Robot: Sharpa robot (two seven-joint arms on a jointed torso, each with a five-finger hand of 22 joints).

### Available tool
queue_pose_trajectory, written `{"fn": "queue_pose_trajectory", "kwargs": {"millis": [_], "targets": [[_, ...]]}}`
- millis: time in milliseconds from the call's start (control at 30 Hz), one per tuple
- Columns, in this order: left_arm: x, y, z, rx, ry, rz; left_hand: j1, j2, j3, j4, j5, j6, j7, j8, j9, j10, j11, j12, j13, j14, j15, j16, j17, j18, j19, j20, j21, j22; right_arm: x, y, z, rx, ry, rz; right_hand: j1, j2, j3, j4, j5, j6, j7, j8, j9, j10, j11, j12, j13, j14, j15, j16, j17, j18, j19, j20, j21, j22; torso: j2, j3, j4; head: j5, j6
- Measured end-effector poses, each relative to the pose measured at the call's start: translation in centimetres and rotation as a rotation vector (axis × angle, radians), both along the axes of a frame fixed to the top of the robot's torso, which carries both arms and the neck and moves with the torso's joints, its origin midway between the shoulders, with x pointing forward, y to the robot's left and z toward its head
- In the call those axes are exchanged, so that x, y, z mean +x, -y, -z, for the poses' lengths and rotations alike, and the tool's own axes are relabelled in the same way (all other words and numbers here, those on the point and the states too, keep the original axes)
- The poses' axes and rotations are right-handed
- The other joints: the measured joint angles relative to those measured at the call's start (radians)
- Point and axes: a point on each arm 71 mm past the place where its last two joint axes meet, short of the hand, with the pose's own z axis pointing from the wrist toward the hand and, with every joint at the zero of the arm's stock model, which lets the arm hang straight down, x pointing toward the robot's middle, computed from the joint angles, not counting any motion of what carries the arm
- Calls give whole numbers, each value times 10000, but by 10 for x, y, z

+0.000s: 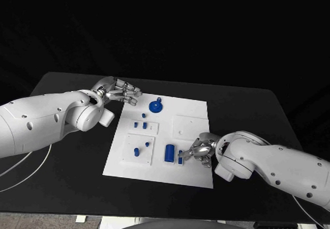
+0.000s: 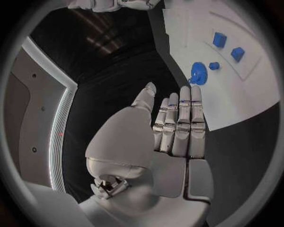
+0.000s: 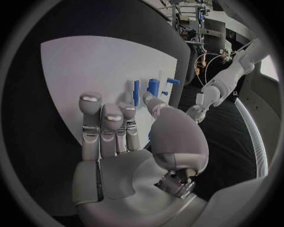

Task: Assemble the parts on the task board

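**Right robot hand sits beside the blue cylinder; left hangs off the far corner**

The flat white rectangular task board (image 1: 164, 140) lies in the middle of the black table (image 1: 253, 108). The relation that matters is at its near right part: the blue plastic cylinder (image 1: 169, 152) lies flat just to the inner side of the right robot hand (image 1: 199, 150), with a thinner blue peg (image 1: 181, 157) between the two, almost at the silver fingertips. The cylinder's long axis looks close to horizontal, though from above that is hard to be sure of. In the right wrist view the fingers (image 3: 102, 124) are extended and a little apart, with nothing between them and the thumb, so I judge this robot hand to be open and empty.

The left robot hand (image 1: 119, 91) hovers at the far left corner of the board, fingers straight and close together, holding nothing. Nearest to it is the round blue gear-like disc (image 1: 155, 107), lying just off its fingertips on the board.

The right robot hand is clearly nearer the cylinder, so a short sideways reach toward the board's middle would likely meet it.
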Motion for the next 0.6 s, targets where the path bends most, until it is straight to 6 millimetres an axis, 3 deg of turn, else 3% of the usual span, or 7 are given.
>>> {"fn": "queue_pose_trajectory", "kwargs": {"millis": [133, 200, 233, 333, 367, 433, 600], "targets": [[0, -1, 0, 8, 4, -25, 0, 0, -25, 25, 0, 0, 0, 0, 0, 0, 0, 0, 0, 0, 0, 0, 9, 0, 0, 0, 0, -27, 4, 11, 0, 114, 217, 149, 17, -110, -524, 229, 218, -421, 122, -11, 22, -56, 55, 37, 41, 0, 0, -82, -62, 1, 0, 0, -52, 0, -11, 5, -5, -2, 123], [1, -3, 0, 6, 35, -65, 0, 0, -39, 39, 0, 0, 0, 0, 3, 1, -1, 0, 0, 0, 0, 0, 14, 0, 0, 0, 1, -81, 7, 18, -1, 296, 396, 249, 147, -93, -1104, 385, 572, -556, 211, -101, 3, -90, 89, 37, 41, 0, 0, -106, -94, 0, 0, 0, -140, -1, -21, 5, -16, -2, 233], [1, -4, 0, 2, 50, -96, 0, 0, -39, 39, 0, 11, -11, 0, 6, 41, -41, 0, 0, 0, 0, 0, 24, 1, 5, -5, 41, -81, 10, 22, -2, 411, 494, 316, 228, -11, -1433, 379, 1001, -598, 227, -123, -20, -92, 91, 37, 41, 0, 0, -154, -105, 0, 0, 0, -156, -1, -29, 6, -24, -2, 321], [3, -7, 0, -50, 116, -242, -28, 28, -39, 39, 5, 141, -136, 0, 12, 115, -110, 0, 0, 58, -57, 0, 28, 0, 54, -54, 54, -80, 22, 36, -7, 963, 922, 542, 370, 589, -2955, -54, 2718, -649, 238, -86, -8, -180, 179, -180, -101, -49, 48, -376, -266, 0, -3, 3, -529, -1, -73, 5, -58, -9, 590], [4, -8, -1, -82, 139, -298, -38, 38, -38, 39, 39, 208, -133, 0, 12, 177, -124, 0, 0, 78, -77, 0, 28, 0, 54, -54, 53, -80, 27, 39, -10, 1184, 1094, 595, 520, 999, -3646, -324, 2843, -666, 225, -86, -8, -180, 180, -220, -148, -50, 48, -432, -303, 1, -35, 34, -679, -1, -93, 5, -71, -13, 672], [6, -10, -1, -196, 183, -452, 26, 103, 68, 8, 40, 326, -198, 0, 12, 310, -166, 0, 0, 181, -110, 0, 40, 0, 54, -54, 53, -64, 41, 47, -19, 1755, 1579, 752, 714, 1533, -4511, -723, 2995, -667, 226, -86, -8, -334, 178, -425, -311, -133, 48, -661, -499, -1, 2, 74, -1181, -1, -156, 3, -105, -16, 855], [13, -11, -2, -620, 197, -807, 107, 183, 239, 4, 96, 460, -243, 0, 11, 392, -216, 0, 0, 180, -109, 0, -3, -1, 31, -77, 53, 15, 79, 69, -37, 3062, 2807, 1443, 997, 1997, -5175, -1290, 3060, -824, 283, -87, -9, -898, 216, -1986, -1739, -524, 120, -1999, -1629, -1, -18, 163, -3821, -732, -376, -1, -182, -5, 1196]]}}
